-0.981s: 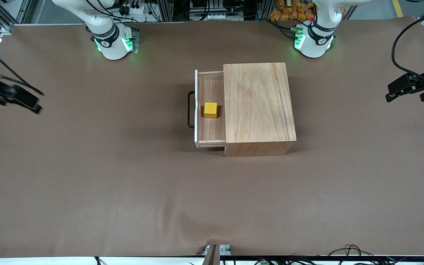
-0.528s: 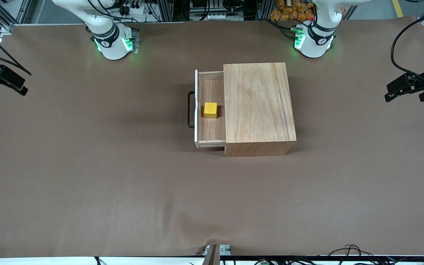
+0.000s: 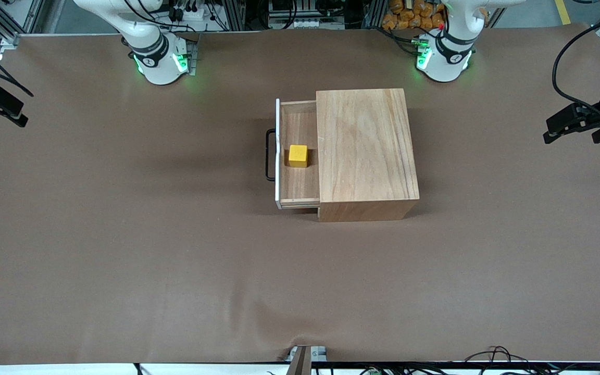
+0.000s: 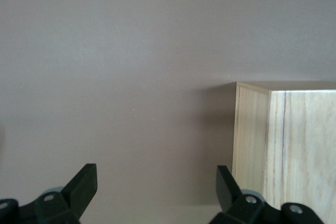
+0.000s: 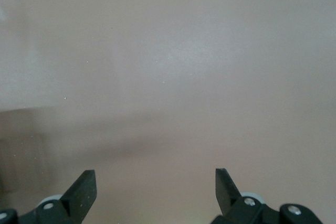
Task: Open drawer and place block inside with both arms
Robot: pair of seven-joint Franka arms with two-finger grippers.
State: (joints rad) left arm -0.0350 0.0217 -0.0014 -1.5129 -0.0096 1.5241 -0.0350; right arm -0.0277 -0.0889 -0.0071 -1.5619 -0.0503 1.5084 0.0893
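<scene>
Brown paper-covered table (image 3: pixel 175 250) fills the front view, w/ metal framing and cabling along the edge by the robot bases. Wooden box cabinet (image 3: pixel 365 151) sits roughly mid-table, nearer the bases than the front camera. Drawer (image 3: pixel 297 151) is pulled partway out toward the right arm's end of the table; white front panel w/ black U-shaped handle (image 3: pixel 269 155) faces that way. Yellow block (image 3: pixel 298 155) rests on the drawer floor, about mid-length, near the cabinet's opening and apart from the front panel.

Left gripper (image 3: pixel 573 125) hangs over the table's edge at the left arm's end, well apart from the cabinet, nothing in it. Left wrist view shows its gripper (image 4: pixel 156 190) w/ fingers (image 4: pixel 81 187) spread wide, bare table between them, and a corner of the cabinet (image 4: pixel 283 140) just off one fingertip in that view.

Right gripper (image 3: pixel 3 107) sits at the table's edge at the right arm's end, mostly cut off in the front view, well apart from the drawer. Right wrist view shows its gripper (image 5: pixel 155 188) w/ fingers (image 5: pixel 79 190) also spread wide, holding nothing, only plain table surface (image 5: pixel 168 77) under it

Both green-lit bases (image 3: pixel 157 60) stand along the table edge farthest from the front camera
</scene>
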